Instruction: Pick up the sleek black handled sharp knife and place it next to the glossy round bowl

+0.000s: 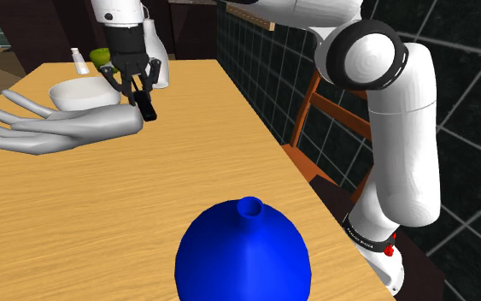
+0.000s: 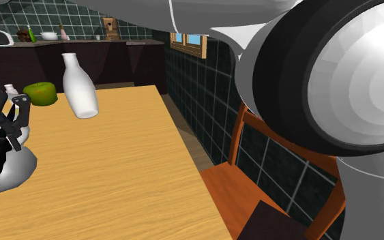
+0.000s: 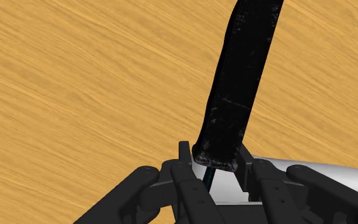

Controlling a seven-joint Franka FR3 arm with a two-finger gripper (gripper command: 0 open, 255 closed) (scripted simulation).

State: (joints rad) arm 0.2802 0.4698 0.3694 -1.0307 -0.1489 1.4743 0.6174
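Observation:
The knife's black handle hangs slanted below my gripper, a little above the wooden table. In the wrist view the long black handle points away from the gripper, whose fingers are shut on the knife at the handle's base. A thin edge of the blade shows between them. The white round bowl sits on the table just to the shoulder view's left of the gripper, a short gap away from the knife.
A grey hand-shaped sculpture lies beside the bowl, its wrist end under the knife. A blue round vase stands near the front edge. A white vase, a green apple and a small bottle stand at the far end. A wooden chair flanks the table.

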